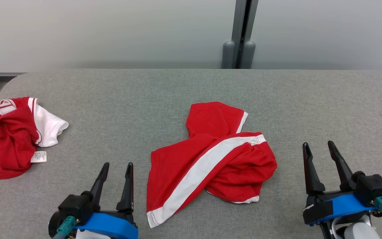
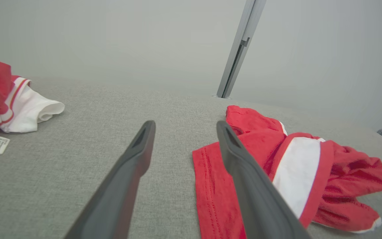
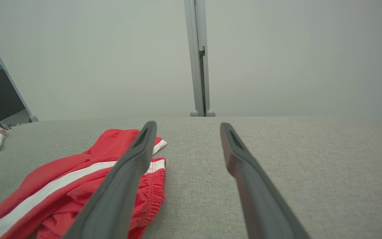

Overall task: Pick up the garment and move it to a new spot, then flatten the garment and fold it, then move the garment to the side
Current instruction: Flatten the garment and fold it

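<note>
The garment [image 1: 207, 156], red shorts with white side stripes, lies crumpled and twisted at the middle of the grey table [image 1: 191, 86]. The left wrist view has the shorts [image 2: 297, 172] to the right of the fingers, and the right wrist view has them [image 3: 78, 179] at lower left. My left gripper [image 1: 118, 164] stands open just left of the shorts, nothing between its fingers. My right gripper [image 1: 318, 143] is open too, well to the right of the shorts, over bare table.
A second red and white garment [image 1: 12, 136], a jersey with a white label, lies bunched at the table's left edge. A grey wall with a vertical post [image 1: 242, 33] runs behind the table. Bare table surface lies to the right and far side.
</note>
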